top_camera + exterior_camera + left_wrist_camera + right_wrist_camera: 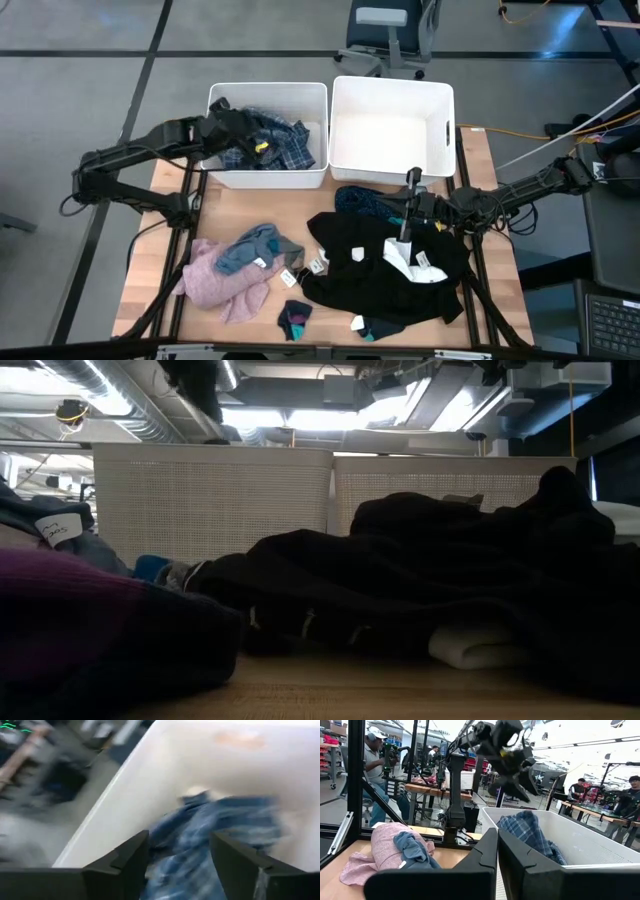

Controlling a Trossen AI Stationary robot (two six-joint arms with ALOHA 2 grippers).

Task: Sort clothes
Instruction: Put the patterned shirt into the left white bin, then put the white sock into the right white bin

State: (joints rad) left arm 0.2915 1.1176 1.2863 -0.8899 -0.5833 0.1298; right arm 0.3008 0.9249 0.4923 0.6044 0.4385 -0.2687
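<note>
The blue plaid shirt (272, 147) lies heaped in the left white bin (215, 97). My left gripper (179, 841) is open and hovers above it; it also shows in the right wrist view (512, 767), well above the bin. My right gripper (400, 208) is shut and empty, high over the near edge of the navy dotted cloth (365, 203). The black pile (390, 270) with a white piece (405, 260) lies on the table's right half. The pink fuzzy top (215, 282), with a blue-grey garment (250, 248) on it, lies at the left. Small dark socks (295, 318) lie near the front.
The right white bin (390, 135) stands beside the left one at the table's far edge. Bare wood shows between the pink top and the black pile. In the right wrist view, people (375, 765) and other benches show in the room behind.
</note>
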